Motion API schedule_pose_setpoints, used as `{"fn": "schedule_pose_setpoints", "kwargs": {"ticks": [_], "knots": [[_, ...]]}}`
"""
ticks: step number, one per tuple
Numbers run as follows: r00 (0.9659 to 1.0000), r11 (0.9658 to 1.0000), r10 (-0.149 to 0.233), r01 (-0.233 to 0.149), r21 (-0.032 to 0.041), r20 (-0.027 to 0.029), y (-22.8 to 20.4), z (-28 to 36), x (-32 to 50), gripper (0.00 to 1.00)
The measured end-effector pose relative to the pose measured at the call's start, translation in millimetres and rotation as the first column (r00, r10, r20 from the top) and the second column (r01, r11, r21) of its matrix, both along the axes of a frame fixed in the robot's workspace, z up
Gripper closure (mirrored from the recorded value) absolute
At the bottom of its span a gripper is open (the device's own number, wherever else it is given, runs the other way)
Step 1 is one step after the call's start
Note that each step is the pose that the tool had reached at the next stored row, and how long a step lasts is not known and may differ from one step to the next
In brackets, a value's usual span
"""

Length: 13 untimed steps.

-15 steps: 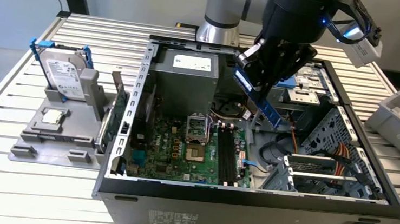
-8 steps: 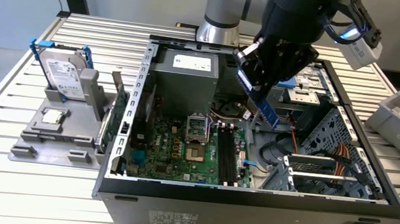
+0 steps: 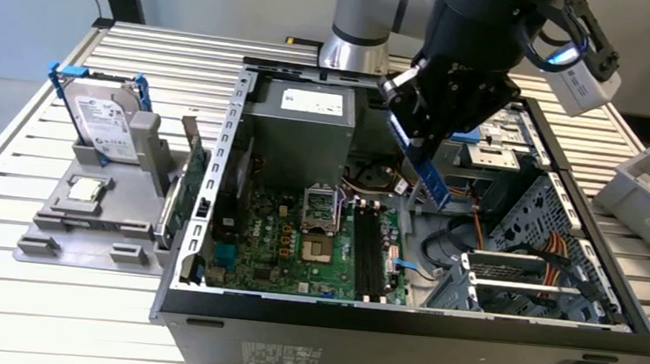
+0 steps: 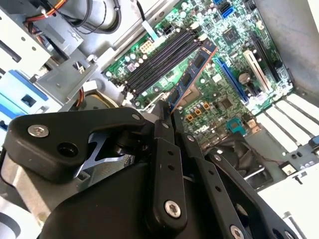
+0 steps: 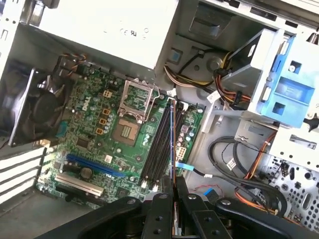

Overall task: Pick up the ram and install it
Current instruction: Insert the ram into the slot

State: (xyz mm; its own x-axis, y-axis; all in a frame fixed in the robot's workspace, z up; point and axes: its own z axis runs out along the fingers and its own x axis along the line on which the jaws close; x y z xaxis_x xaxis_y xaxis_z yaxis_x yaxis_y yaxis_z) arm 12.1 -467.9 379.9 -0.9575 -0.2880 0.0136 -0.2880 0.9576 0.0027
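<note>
**Ram held over the memory slots, not seated**

The jaws were clenched on the ram [image 3: 429, 181], pinching the thin card near its middle so that a part stuck out on either side of them. In the exterior view the stick hung tilted inside the open computer case [image 3: 406, 335], over the part of the motherboard [image 3: 277, 253] nearest the drive bays. It was above the black memory slots [image 3: 368, 256] and had not been pressed into any of them.

In the second wrist view the ram [image 4: 192, 77] ran out from between the black fingers [image 4: 164, 129] across the motherboard, with its far end beside the row of slots [image 4: 159, 59]. In the first wrist view the card showed edge-on [image 5: 172, 139], a thin line running roughly along the slots [image 5: 159, 144], over their far side from the CPU socket [image 5: 127, 130]. Whether its lower edge touched a slot could not be told.

On the bench [image 3: 7, 313], at the exterior view's left, the hard drive [image 3: 107, 123] stood upright in a grey holder [image 3: 85, 232].
</note>
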Motion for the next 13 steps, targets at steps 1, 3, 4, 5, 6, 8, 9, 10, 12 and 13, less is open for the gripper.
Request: {"fn": "schedule_pose_setpoints", "kwargs": {"ticks": [1, 3, 4, 5, 6, 8, 9, 10, 12, 13], "knots": [[1.0000, 1.0000, -0.009, 0.009, 0.0000, 0.0000, 0.0, 0.0, 0.0, 1.00], [0.9996, 0.9996, -0.027, 0.027, 0.0000, 0.0000, 0.0, 0.0, 0.1, 1.00], [0.9994, 0.9994, -0.034, 0.034, 0.0000, 0.0000, 0.0, 0.0, 0.1, 1.00], [0.9992, 0.9992, -0.041, 0.041, 0.0000, 0.0000, 0.0, 0.0, 0.1, 1.00], [0.9988, 0.9988, -0.048, 0.048, 0.0000, 0.0000, 0.0, 0.0, 0.1, 1.00], [0.9982, 0.9982, -0.060, 0.060, 0.0000, 0.0000, 0.0, 0.0, 0.2, 1.00], [0.9979, 0.9979, -0.065, 0.065, 0.0000, 0.0000, 0.0, 0.0, 0.2, 1.00], [0.9975, 0.9975, -0.071, 0.071, -0.0001, 0.0000, 0.0, 0.0, 0.3, 1.00], [0.9967, 0.9967, -0.081, 0.081, 0.0000, 0.0000, 0.0, 0.0, 0.3, 1.00], [0.9964, 0.9964, -0.085, 0.085, 0.0001, 0.0000, 0.0, 0.0, 0.3, 1.00]]}}
